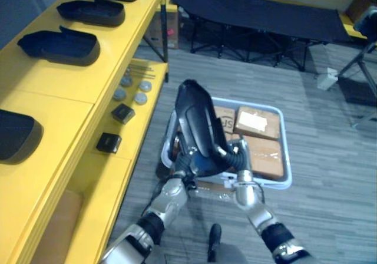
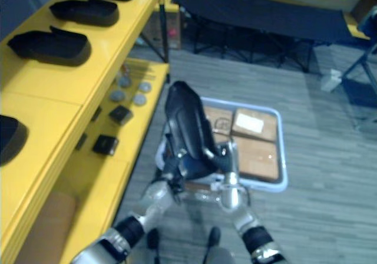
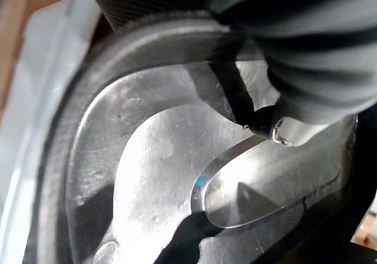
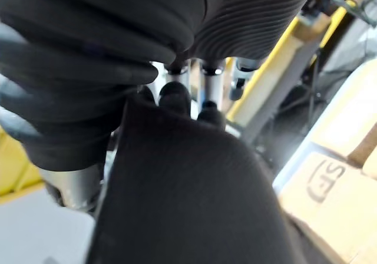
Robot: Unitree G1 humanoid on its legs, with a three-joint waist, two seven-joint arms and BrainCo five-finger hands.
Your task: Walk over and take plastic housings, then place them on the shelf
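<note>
A black plastic housing (image 1: 197, 125) stands upright between both hands, lifted above a pale bin (image 1: 284, 158). My left hand (image 1: 180, 159) grips its lower left edge and my right hand (image 1: 235, 154) is opening at its lower right side. The left wrist view shows the housing's shiny inner face (image 3: 153, 158) close against the hand. In the right wrist view the fingertips (image 4: 175, 93) hook over the housing's dark edge (image 4: 188, 199). Several more black housings (image 1: 62, 46) lie in a row on the top of the yellow shelf (image 1: 88, 84) at my left.
The bin holds brown cardboard boxes (image 1: 257, 122). The lower yellow shelf level carries small black boxes (image 1: 122, 113) and grey discs (image 1: 132, 90). A black folding cot (image 1: 259, 13) stands at the back. Grey floor lies open to the right.
</note>
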